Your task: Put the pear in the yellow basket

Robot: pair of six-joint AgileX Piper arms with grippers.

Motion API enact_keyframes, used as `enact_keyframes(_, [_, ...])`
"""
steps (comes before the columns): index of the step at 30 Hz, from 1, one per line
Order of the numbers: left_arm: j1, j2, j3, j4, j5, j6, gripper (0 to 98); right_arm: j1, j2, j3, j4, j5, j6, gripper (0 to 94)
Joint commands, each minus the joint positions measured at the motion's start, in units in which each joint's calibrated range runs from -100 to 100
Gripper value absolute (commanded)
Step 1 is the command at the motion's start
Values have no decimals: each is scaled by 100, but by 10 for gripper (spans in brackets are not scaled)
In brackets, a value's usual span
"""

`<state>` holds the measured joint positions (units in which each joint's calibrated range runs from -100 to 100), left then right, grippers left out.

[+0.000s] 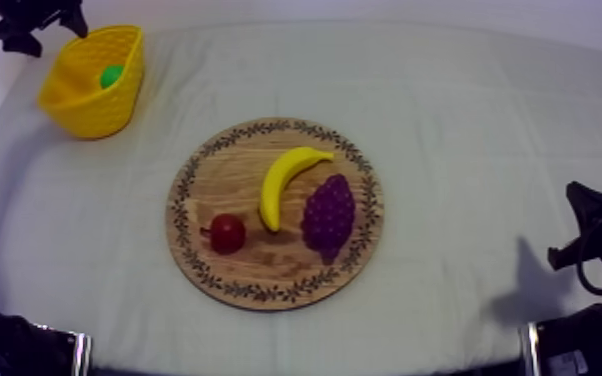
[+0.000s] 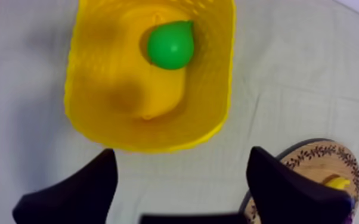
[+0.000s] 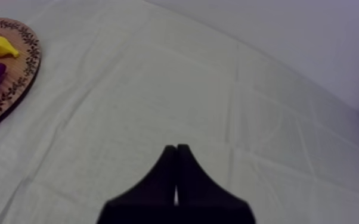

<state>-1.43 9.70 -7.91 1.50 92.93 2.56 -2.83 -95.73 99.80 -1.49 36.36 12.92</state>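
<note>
The pear (image 2: pixel 170 44) lies inside the yellow basket (image 2: pixel 92 89) at the far left of the table. My left gripper (image 2: pixel 183 161) hangs by the basket, seemingly well above it, jaws wide apart with nothing between them. My right gripper (image 3: pixel 176 150) rests at the near right, jaws together, while the wooden board (image 1: pixel 235 165) in the middle holds a banana (image 1: pixel 287 180), a bunch of grapes (image 1: pixel 328 215) and a small red fruit (image 1: pixel 228 233).

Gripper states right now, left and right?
Left gripper: open, empty, at the yellow basket, pear inside.
Right gripper: shut on nothing.
</note>
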Motion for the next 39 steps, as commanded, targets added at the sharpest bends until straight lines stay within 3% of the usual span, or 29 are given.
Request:
enact_keyframes(1, [-6, -391, 407, -11, -78, -12, 710, 0, -3, -2, 0, 2, 0, 4])
enact_keyframes(15, [-58, -2241, 2388, 33, -506, -51, 537, 0, -3, -2, 0, 2, 0, 4])
enact_keyframes(25, [-24, -3549, 3373, 198, -833, 78, 435, 0, -3, -2, 0, 2, 0, 4])
enact_keyframes(39, [-57, -5530, 5039, 299, -2046, -65, 197, 0, -3, -2, 0, 2, 0, 4])
